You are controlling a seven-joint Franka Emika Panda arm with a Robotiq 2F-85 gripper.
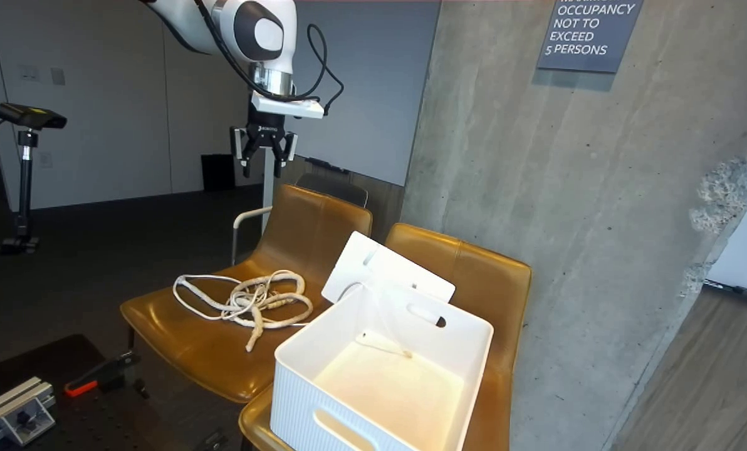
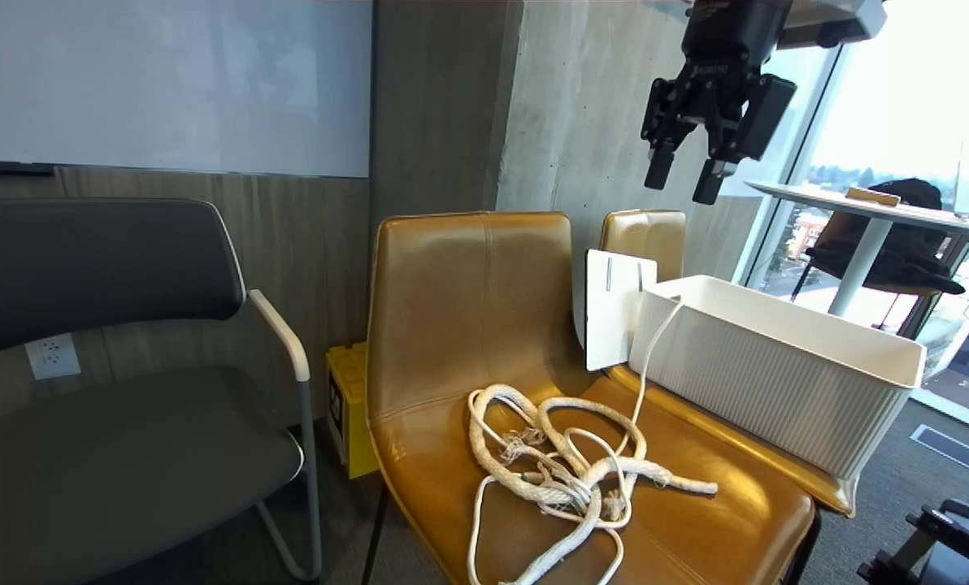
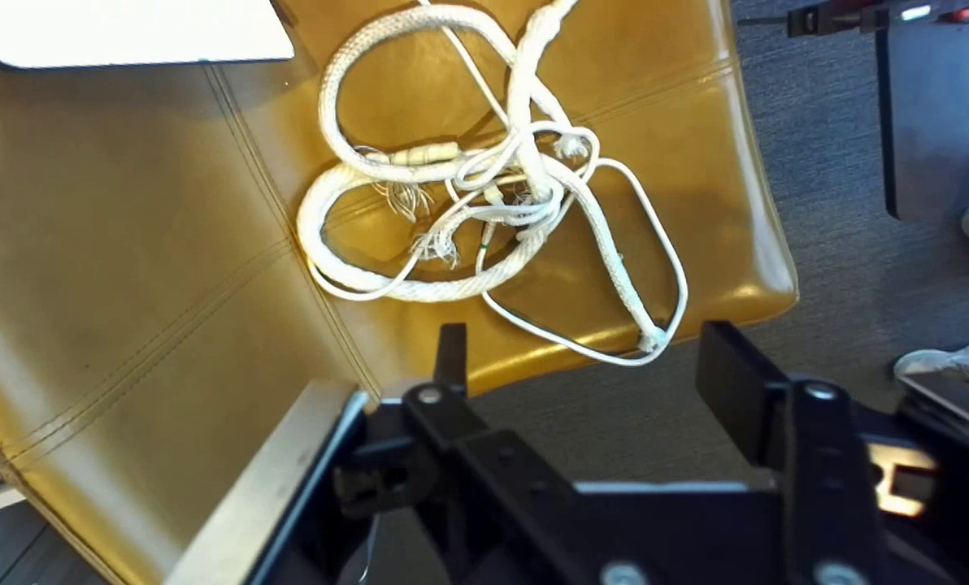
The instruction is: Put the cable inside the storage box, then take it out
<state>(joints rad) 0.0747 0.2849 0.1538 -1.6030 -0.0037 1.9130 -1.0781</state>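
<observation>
The cable is a loose tangle of white rope and thin cord [image 1: 257,316] on a brown chair seat, shown in an exterior view. It also shows in an exterior view [image 2: 627,467] and in the wrist view [image 3: 527,122]. A thin strand runs over the rim of the white storage box [image 1: 304,394], and a cord end lies on its floor. The box, ribbed and without a cover on top, also shows in an exterior view [image 2: 777,390]. My gripper [image 1: 262,168] is open and empty, high above the chairs. Its spread fingers show in an exterior view [image 2: 684,183] and the wrist view [image 3: 582,353].
A white flat panel [image 1: 380,266] stands behind the box against the chair backs. The box sits on a second brown chair [image 1: 505,275]. A grey chair [image 2: 127,455] stands beside them. A concrete wall [image 1: 599,188] rises behind. A camera on a stand [image 1: 30,116] is at the side.
</observation>
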